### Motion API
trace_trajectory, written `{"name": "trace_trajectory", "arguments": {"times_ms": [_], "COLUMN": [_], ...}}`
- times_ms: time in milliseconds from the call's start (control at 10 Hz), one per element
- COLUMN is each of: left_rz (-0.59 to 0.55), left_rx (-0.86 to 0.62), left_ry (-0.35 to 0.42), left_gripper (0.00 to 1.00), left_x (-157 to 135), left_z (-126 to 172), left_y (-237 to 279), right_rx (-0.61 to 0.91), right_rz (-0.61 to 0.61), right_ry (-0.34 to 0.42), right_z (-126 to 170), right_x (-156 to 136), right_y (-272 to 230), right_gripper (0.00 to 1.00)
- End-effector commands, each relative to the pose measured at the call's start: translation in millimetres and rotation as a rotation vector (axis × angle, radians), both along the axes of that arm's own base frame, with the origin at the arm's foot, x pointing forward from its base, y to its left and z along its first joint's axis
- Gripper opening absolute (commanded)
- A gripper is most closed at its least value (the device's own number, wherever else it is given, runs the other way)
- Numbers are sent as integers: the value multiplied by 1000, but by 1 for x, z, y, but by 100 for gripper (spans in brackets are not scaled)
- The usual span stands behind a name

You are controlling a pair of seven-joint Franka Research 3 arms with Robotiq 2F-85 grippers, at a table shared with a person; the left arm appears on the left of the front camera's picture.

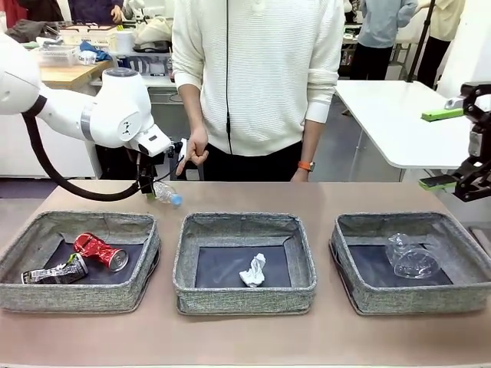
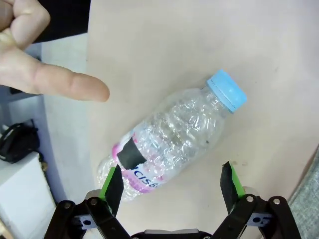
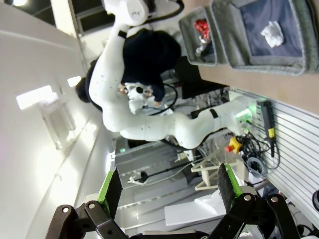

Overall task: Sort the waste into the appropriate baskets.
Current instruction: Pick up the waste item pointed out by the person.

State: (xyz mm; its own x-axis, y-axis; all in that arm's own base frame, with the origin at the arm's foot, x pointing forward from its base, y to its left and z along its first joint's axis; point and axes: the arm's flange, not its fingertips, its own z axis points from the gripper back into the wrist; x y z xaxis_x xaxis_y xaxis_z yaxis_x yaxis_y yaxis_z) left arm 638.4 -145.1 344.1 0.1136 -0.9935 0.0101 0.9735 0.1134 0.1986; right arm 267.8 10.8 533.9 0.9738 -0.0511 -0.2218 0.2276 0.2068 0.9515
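Observation:
A clear bottle with a blue cap lies on its side on the table behind the left basket. My left gripper hangs over it. In the left wrist view the crumpled bottle lies just beyond my left gripper, which is open, one finger overlapping the bottle's base. The left basket holds a crushed red can and a dark can. A paper ball lies in the middle basket. The right basket holds a clear cup. My right gripper is raised at the right edge, open and empty.
A person stands at the far side; one hand points down near the bottle, its finger close to it in the left wrist view. My right gripper looks sideways past the left arm toward the baskets.

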Motion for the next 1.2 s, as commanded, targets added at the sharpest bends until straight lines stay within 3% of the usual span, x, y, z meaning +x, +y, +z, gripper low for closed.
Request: {"name": "trace_trajectory", "arguments": {"times_ms": [0, 900, 1000, 1100], "left_rz": [13, 41, 43, 31], "left_rx": [-54, -55, -42, -40], "left_ry": [30, 107, 112, 136], "left_gripper": [100, 100, 89, 67], "left_x": [6, 9, 8, 7], "left_z": [0, -16, -20, -26], "left_y": [-1, -1, -1, 0], "right_rx": [16, 16, 16, 16], "right_rz": [0, 0, 0, 0], "right_ry": [5, 5, 5, 5], "right_z": [5, 5, 5, 5], "right_x": [-1, -1, -1, -1], "right_y": [1, 1, 1, 1], "right_gripper": [100, 100, 100, 100]}}
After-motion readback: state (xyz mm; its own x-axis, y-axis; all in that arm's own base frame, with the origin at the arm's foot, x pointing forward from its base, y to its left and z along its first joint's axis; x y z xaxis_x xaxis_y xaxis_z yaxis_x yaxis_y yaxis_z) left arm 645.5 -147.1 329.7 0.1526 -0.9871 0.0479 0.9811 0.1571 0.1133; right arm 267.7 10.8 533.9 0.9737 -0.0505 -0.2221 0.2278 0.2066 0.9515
